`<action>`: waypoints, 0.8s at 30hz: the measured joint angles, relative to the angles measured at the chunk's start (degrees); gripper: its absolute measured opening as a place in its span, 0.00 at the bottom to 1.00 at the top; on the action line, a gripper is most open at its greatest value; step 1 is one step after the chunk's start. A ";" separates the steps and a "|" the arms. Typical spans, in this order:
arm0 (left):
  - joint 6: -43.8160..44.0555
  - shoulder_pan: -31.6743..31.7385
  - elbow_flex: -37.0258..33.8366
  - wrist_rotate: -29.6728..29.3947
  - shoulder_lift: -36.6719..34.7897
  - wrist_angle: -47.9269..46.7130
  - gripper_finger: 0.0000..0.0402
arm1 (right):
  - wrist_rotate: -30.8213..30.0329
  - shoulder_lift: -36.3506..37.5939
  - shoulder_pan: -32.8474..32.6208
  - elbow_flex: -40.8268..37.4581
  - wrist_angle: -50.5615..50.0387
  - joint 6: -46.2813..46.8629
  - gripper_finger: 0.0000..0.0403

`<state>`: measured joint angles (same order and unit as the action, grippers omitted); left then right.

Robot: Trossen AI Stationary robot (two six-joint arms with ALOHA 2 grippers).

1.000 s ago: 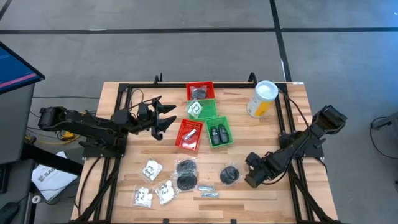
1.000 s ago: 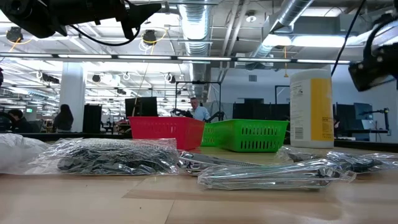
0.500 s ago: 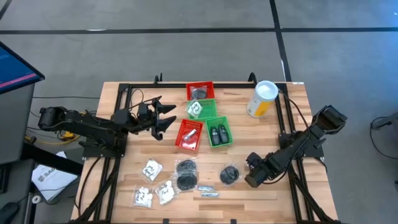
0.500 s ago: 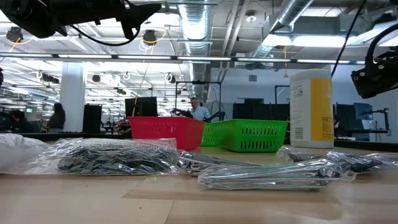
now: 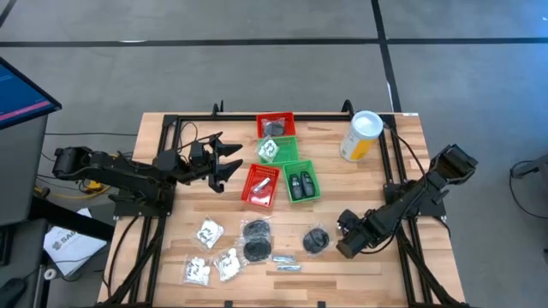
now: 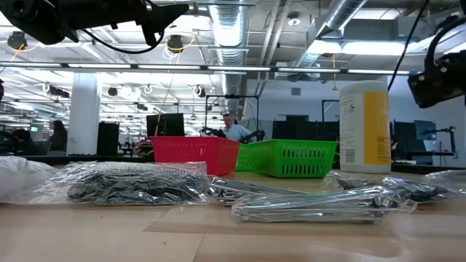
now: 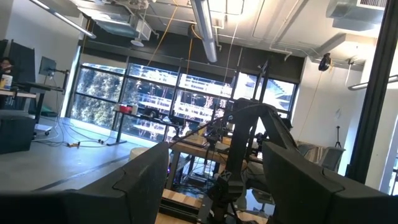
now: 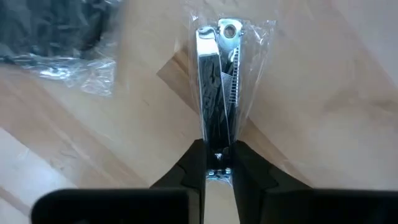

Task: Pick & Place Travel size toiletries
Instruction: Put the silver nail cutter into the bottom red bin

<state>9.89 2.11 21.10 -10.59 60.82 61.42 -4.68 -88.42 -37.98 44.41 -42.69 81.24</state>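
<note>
The travel size toiletries lie on the near half of the table: packets of black discs point(image 5: 255, 229), clear packets with white contents point(image 5: 208, 233) and slim silvery sachets point(image 5: 285, 257). My right gripper point(image 5: 347, 244) points down at the near right and is shut on a clear packet with a silvery nail clipper point(image 8: 217, 93); in the high view the gripper hides that packet. My left gripper point(image 5: 227, 162) hovers open, left of the baskets, with nothing between its fingers point(image 7: 143, 180). My right gripper pinches one end of the nail clipper packet point(image 8: 217, 146) between its two fingers point(image 8: 198, 168). The fingers come from above, pointing down, and stand on either long side of the clipper. The rest of the packet lies flat on the wooden table top.
Two red baskets point(image 5: 275, 126) point(image 5: 261, 185) and two green ones point(image 5: 278, 150) point(image 5: 300, 183) stand at the table's middle and far side. A tall yellow canister with a white lid point(image 5: 361, 135) stands at the far right. A black disc packet point(image 5: 315, 240) lies just left of my right gripper.
</note>
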 joint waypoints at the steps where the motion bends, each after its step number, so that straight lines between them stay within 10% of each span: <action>1: 0.00 0.00 0.00 0.00 0.00 -0.02 0.62 | -0.25 0.00 0.10 0.70 -0.84 -0.79 0.09; 24: 0.01 -0.01 0.00 -0.01 0.00 -0.06 0.62 | -15.74 0.04 13.60 23.88 -11.41 -35.28 0.09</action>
<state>9.90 2.10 21.10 -10.60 60.82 61.36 -20.42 -88.38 -24.38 68.29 -54.10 45.96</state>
